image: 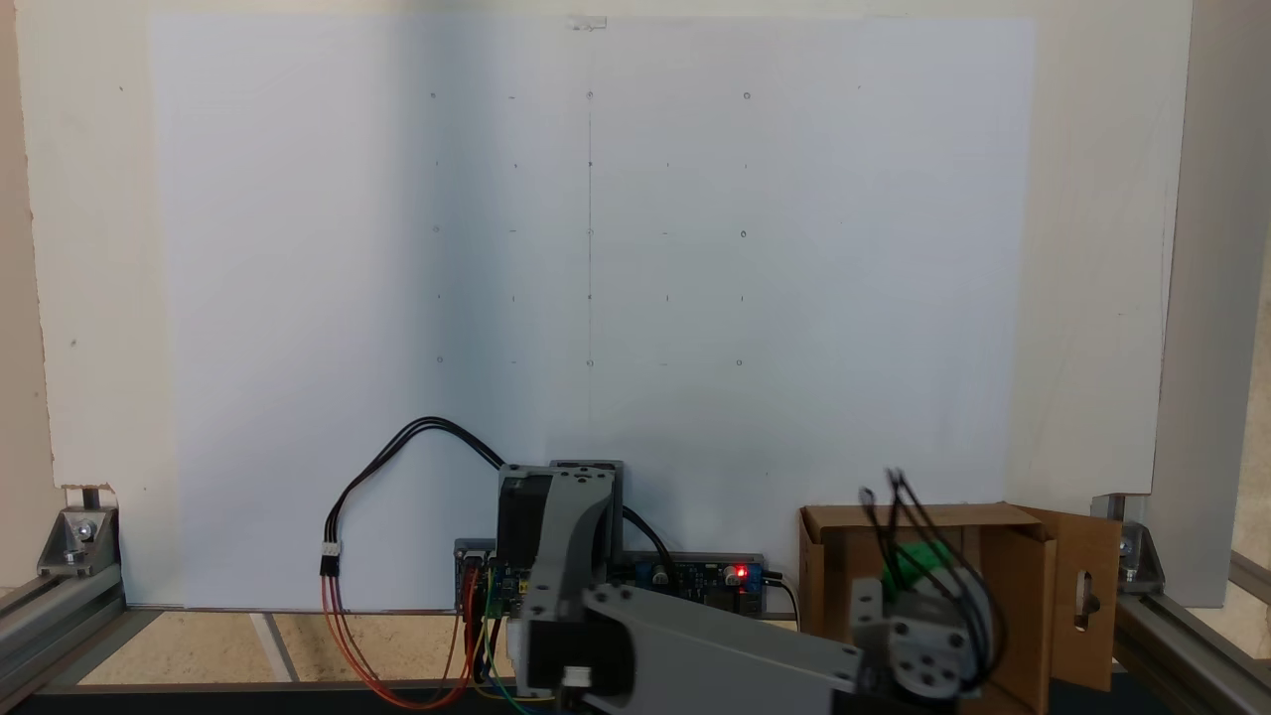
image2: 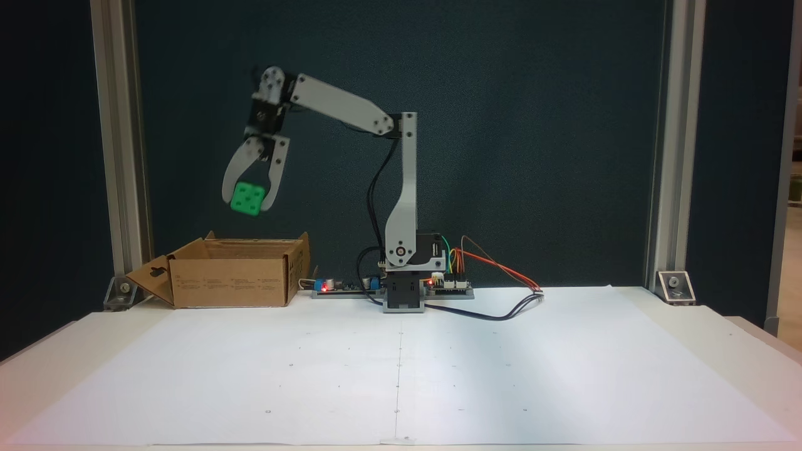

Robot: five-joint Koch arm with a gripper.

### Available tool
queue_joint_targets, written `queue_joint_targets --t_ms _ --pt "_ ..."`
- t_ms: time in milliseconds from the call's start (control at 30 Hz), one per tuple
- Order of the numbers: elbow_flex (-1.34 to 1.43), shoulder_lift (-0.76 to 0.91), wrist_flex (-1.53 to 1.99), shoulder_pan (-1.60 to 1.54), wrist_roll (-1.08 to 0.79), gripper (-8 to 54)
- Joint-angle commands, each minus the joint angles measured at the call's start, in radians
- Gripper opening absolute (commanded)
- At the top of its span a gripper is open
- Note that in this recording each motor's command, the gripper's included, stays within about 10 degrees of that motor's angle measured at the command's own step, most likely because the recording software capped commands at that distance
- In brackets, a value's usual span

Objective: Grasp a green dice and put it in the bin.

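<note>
Aloft, bright green dice (image2: 246,199), five pips.

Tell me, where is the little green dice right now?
The green dice is up in the air on the left of a fixed view, pinched in the gripper above the open cardboard bin.

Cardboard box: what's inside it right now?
Nothing visible. The green dice hangs above the box, gripped in the tool. The box floor is hidden by its walls in one fixed view and by the arm in the other.
</note>
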Motion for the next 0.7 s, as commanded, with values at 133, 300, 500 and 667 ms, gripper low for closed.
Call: queue_joint_targets --t_ms 133,300,500,667 --pt "-0.06 -0.15 -0.15 0.156 0.048 11.5" --pt "-0.06 -0.258 -0.164 0.212 0.038 11.5" --pt "-0.055 -0.304 -0.172 0.222 0.041 32.1" --pt "-0.055 -0.313 -0.216 0.215 0.055 44.0"
